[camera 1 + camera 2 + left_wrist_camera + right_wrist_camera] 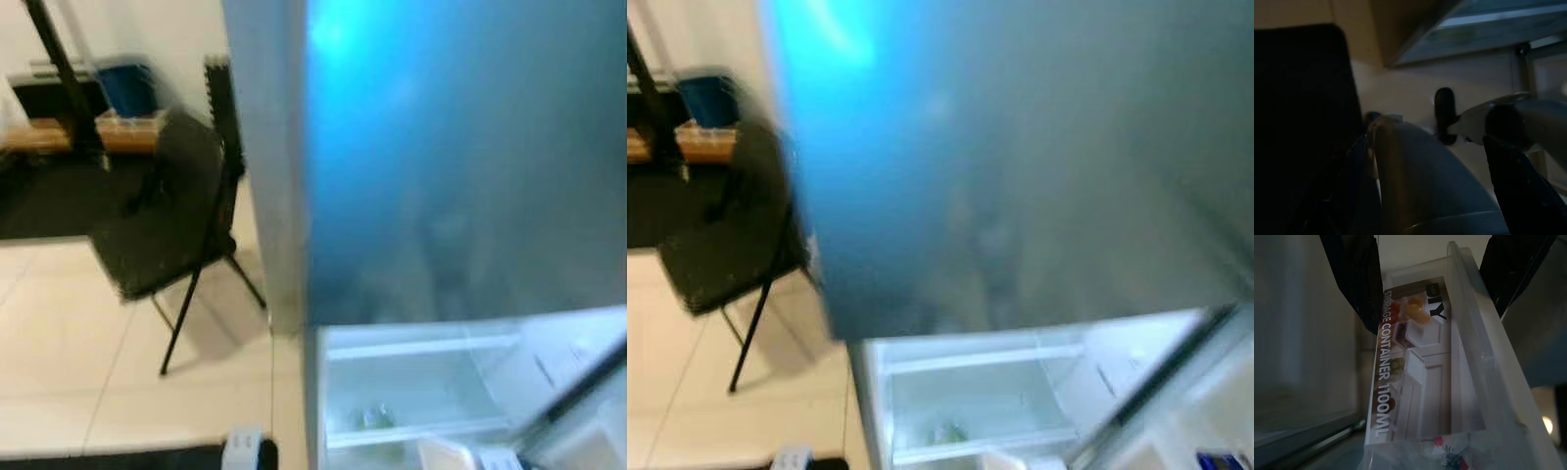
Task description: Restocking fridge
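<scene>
Holding a clear plastic storage container [1449, 382] between its two black fingers [1359, 279], our right gripper [1432, 264] has the box pinched across its width, one finger on each long side. The box is a long, rigid, see-through tray with a raised rim and a printed paper sleeve inside that reads "storage container 1100ML", with pictures of fruit. We judge it light, stiff and rather slick, so the hold belongs where it is, on the long walls just under the rim; squeezing harder would likely bow the thin plastic. Something crumpled and printed lies at its near end, too blurred to name.

The head views are blurred. A tall fridge [441, 166] with a smooth grey-blue door fills most of them, and its lower compartment [411, 392] stands open, showing white walls and clear shelves, with something small and green near the front edge of one shelf. A black folding chair [167, 215] stands on the pale tiled floor [59, 333] beside the fridge's left edge.

Our left gripper [1449, 117] hangs in shade; we cannot tell how its fingers stand.
</scene>
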You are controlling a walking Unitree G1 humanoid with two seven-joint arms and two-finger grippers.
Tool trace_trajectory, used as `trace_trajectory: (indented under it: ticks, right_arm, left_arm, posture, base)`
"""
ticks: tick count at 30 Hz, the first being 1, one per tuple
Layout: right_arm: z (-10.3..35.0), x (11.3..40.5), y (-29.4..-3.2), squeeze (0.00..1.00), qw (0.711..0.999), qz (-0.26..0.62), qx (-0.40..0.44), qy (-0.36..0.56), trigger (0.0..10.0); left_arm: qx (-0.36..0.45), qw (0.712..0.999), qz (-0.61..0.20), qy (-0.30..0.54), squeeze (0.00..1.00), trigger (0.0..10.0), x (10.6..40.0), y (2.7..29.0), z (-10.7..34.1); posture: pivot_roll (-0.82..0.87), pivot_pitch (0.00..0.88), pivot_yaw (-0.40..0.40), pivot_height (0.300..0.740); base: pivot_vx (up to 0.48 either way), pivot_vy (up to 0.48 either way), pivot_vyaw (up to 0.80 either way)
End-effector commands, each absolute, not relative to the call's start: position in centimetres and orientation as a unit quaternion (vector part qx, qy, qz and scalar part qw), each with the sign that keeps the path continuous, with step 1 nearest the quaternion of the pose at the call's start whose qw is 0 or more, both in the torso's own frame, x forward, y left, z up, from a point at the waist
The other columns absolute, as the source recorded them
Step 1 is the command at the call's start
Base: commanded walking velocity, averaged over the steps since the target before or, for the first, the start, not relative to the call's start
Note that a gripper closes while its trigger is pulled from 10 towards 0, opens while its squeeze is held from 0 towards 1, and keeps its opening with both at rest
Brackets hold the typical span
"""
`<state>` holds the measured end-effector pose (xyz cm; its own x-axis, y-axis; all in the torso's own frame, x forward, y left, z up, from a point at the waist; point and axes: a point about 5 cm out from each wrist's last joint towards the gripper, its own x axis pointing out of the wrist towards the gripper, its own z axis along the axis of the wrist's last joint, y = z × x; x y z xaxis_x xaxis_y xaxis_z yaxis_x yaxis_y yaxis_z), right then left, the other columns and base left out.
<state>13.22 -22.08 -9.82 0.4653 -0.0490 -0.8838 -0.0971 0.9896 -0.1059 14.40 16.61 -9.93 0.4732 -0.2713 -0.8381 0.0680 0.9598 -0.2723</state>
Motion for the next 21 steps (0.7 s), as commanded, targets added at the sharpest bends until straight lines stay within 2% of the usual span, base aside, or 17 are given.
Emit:
trace_trajectory:
  ticks: [1,13,19,21]
  right_arm:
    - [-9.96,12.9,-21.93,0.0,0.852,0.01,-0.065,0.519,10.0]
    - [-9.96,12.75,-22.14,0.0,0.851,0.01,-0.068,0.52,10.0]
    - [-9.95,12.74,-22.2,0.0,0.851,0.01,-0.067,0.52,10.0]
    - [-9.94,12.74,-22.2,0.0,0.851,0.011,-0.068,0.52,10.0]
  left_arm:
    - [-0.095,0.851,-0.103,0.506,0.0,10.0,14.42,16.68,-9.93]
    - [-0.11,0.85,-0.105,0.505,0.0,10.0,14.32,16.43,-9.95]
    - [-0.107,0.85,-0.112,0.504,0.0,10.0,14.46,16.24,-9.91]
    - [-0.113,0.851,-0.107,0.502,0.0,10.0,14.46,16.23,-9.91]
  posture:
    - [-0.04,0.0,-0.039,0.74]
    - [-0.04,0.0,-0.042,0.74]
    - [-0.04,0.0,-0.042,0.74]
    - [-0.04,0.0,-0.042,0.74]
  base:
    - [0.0,0.0,0.0]
    - [0.0,0.0,0.0]
    - [0.0,-0.469,0.0]
    - [0.0,-0.184,0.0]
